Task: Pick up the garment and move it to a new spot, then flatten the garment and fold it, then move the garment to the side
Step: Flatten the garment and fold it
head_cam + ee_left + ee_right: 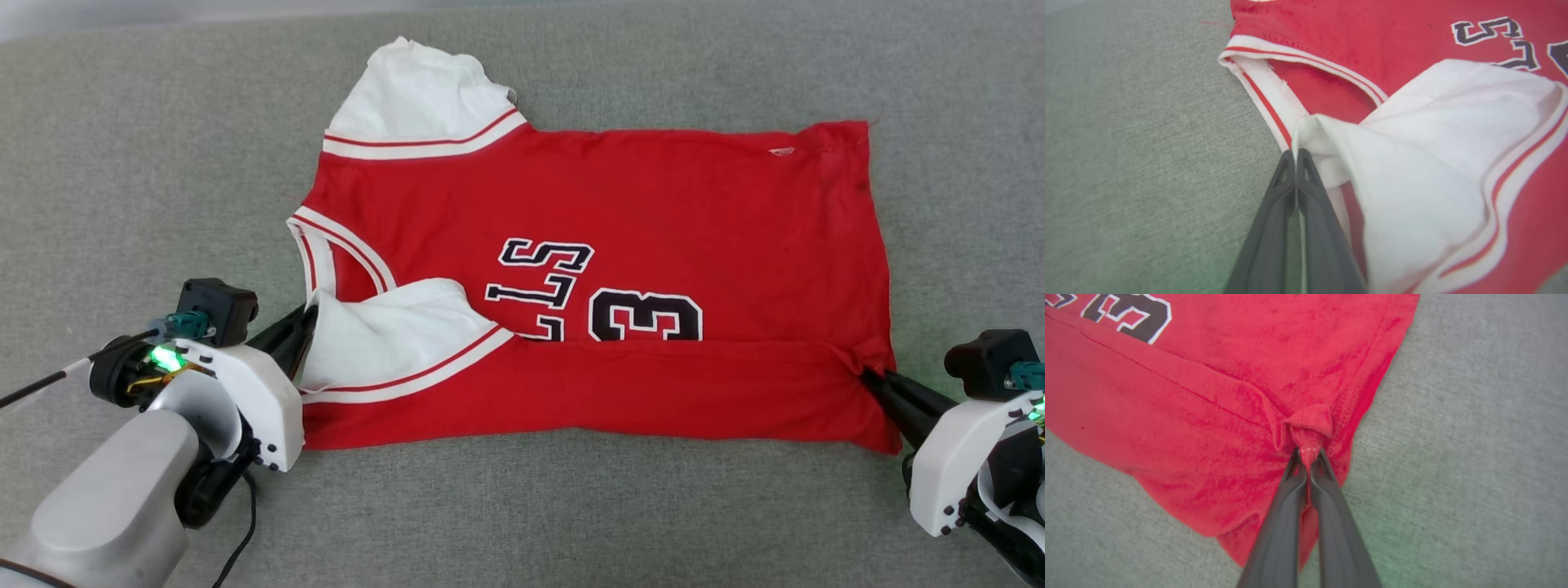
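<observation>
The garment (620, 196), a red jersey with white sleeves, lies sideways on the grey surface, collar to the left. Its near long edge is folded over the body, covering part of the black lettering and the number 3. My left gripper (306, 314) is shut on the near white sleeve by the collar; in the left wrist view the gripper (1295, 153) pinches white cloth (1412, 163). My right gripper (867, 374) is shut on the red hem at the fold's right end, and in the right wrist view that gripper (1308, 451) clamps a bunched tuck of the garment (1208, 416).
A grey fabric surface (139, 163) lies under everything, with bare room to the left, right and near side of the jersey. A black cable (241, 531) hangs below my left forearm. The far white sleeve (416, 94) lies spread toward the back.
</observation>
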Available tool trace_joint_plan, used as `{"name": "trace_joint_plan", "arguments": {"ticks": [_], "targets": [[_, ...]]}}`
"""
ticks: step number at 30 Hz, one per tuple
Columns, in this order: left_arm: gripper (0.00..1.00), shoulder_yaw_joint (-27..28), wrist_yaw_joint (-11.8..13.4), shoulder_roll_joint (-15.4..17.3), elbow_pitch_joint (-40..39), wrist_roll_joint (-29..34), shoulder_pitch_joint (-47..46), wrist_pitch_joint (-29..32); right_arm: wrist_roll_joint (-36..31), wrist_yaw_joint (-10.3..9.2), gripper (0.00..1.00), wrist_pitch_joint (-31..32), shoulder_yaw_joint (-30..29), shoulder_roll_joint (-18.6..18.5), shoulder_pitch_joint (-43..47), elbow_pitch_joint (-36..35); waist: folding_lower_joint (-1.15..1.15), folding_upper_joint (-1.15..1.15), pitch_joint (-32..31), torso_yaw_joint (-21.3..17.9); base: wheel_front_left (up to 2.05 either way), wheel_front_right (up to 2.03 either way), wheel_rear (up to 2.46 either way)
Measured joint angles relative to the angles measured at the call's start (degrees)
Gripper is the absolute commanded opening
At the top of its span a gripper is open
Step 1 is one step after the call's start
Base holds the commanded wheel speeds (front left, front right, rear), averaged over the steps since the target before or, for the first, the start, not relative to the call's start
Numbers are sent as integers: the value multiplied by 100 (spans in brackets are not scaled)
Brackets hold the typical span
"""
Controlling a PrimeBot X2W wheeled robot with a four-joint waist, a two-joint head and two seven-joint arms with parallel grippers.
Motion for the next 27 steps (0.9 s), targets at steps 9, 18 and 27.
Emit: {"name": "trace_joint_plan", "arguments": {"ticks": [9, 18, 27], "targets": [[100, -4, -163, 345, -85, -171, -270, 590, 76, -2, 100, -99, -48, -4, 57, -232, 0, 0, -463, 44, 0, 0, 0], [100, -96, -274, 1004, -1057, -868, -837, 2837, -70, -2, 100, -59, -247, 38, 113, -523, -1, 0, -673, 140, 0, 0, 0], [100, -480, -171, 1136, -1627, -1597, -1008, 4799, -180, -2, 100, 73, -209, 164, 35, -662, -1, 0, -564, 70, 0, 0, 0]]}}
